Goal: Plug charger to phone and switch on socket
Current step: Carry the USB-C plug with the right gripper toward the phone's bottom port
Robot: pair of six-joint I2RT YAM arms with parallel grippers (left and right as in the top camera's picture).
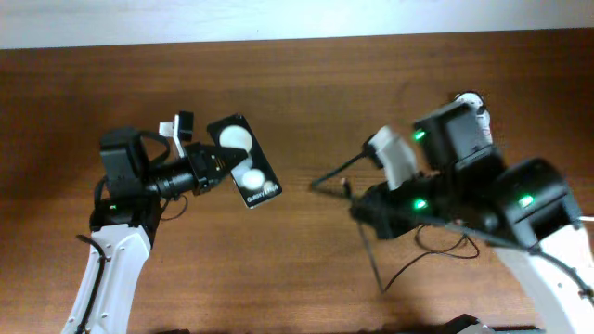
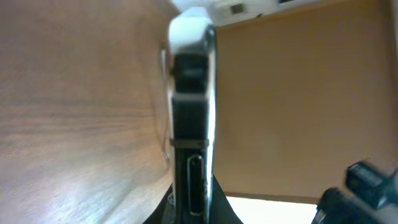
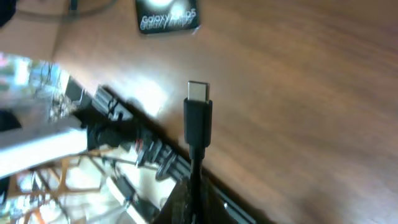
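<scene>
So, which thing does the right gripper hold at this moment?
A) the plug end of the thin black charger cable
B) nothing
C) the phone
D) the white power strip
A: in the right wrist view the charger plug sticks out of the right gripper, while the phone sits in the left gripper.

On my right wrist feed the charger stands up out of the right gripper, whose dark fingers pinch its black cable at the bottom edge. Its metal tip points toward the phone at the top edge, well apart, white Galaxy lettering showing, with bare wooden table between
</scene>
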